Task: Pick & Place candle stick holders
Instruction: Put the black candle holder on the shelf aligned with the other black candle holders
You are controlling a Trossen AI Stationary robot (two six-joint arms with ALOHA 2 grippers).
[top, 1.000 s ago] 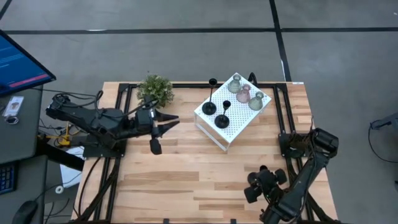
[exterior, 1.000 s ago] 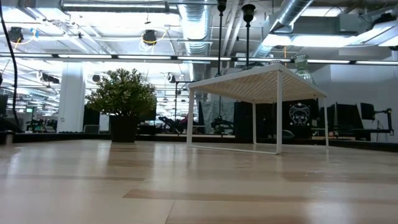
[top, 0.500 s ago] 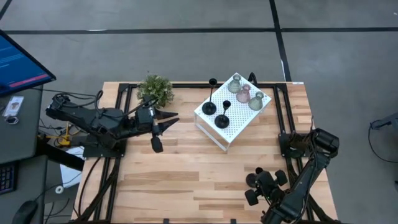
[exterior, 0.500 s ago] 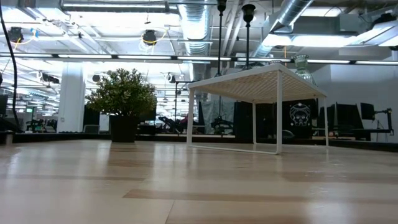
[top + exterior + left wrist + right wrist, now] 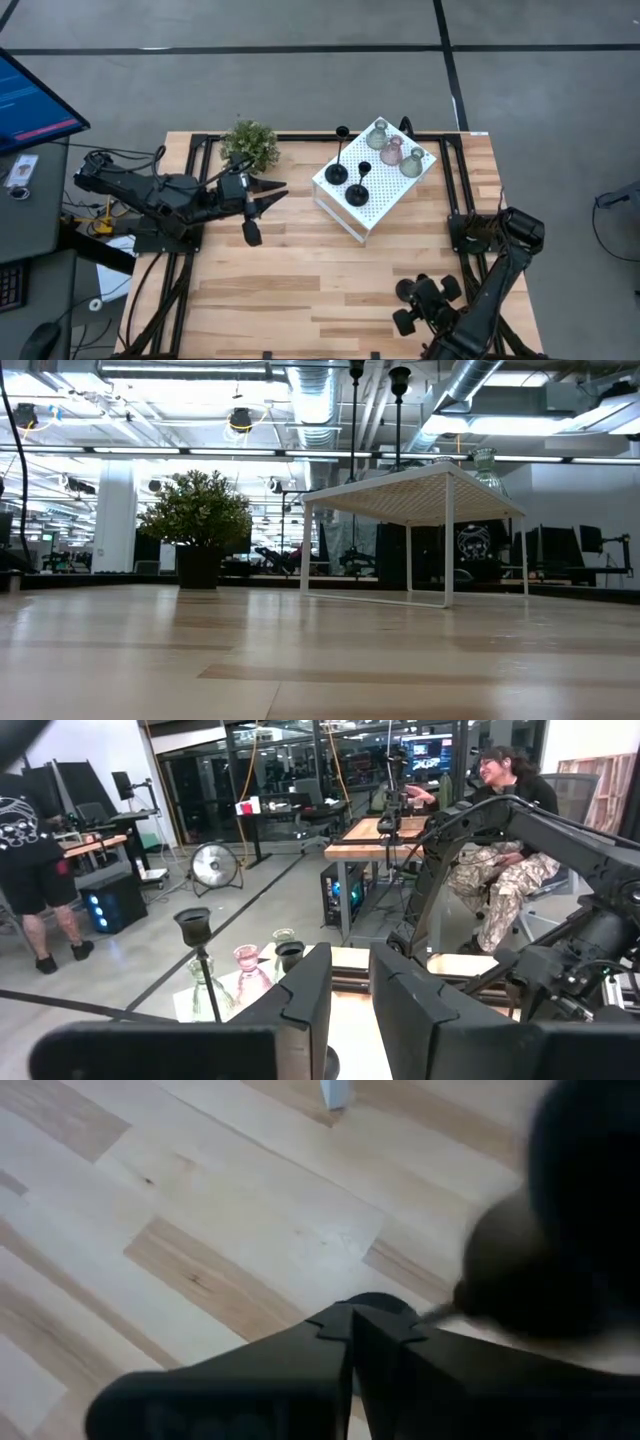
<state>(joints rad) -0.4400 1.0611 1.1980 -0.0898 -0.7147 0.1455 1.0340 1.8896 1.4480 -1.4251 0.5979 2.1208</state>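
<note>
Two black candle stick holders point(image 5: 335, 172) point(image 5: 357, 193) and three glass ones, one of them pink point(image 5: 392, 150), stand on the white perforated box point(image 5: 372, 215). My left gripper point(image 5: 280, 192) hovers left of the box, fingers pointing at it, nearly closed point(image 5: 350, 955). A third black candle stick holder point(image 5: 250, 228) stands on the table by my right gripper. My right gripper point(image 5: 415, 305) is shut point(image 5: 350, 1320) low over the table's near right part, with nothing in it. My left gripper holds nothing. The fingers lie level and come from the table's left.
A green potted plant point(image 5: 250, 145) stands at the far edge, behind my left gripper. Bare wood lies between the box and the near edge point(image 5: 300, 290). Beyond the table the left wrist view shows a seated person point(image 5: 500, 830) and a standing person point(image 5: 30, 860).
My right gripper has drawn back a little toward the table's near edge. The left arm has kept still.
</note>
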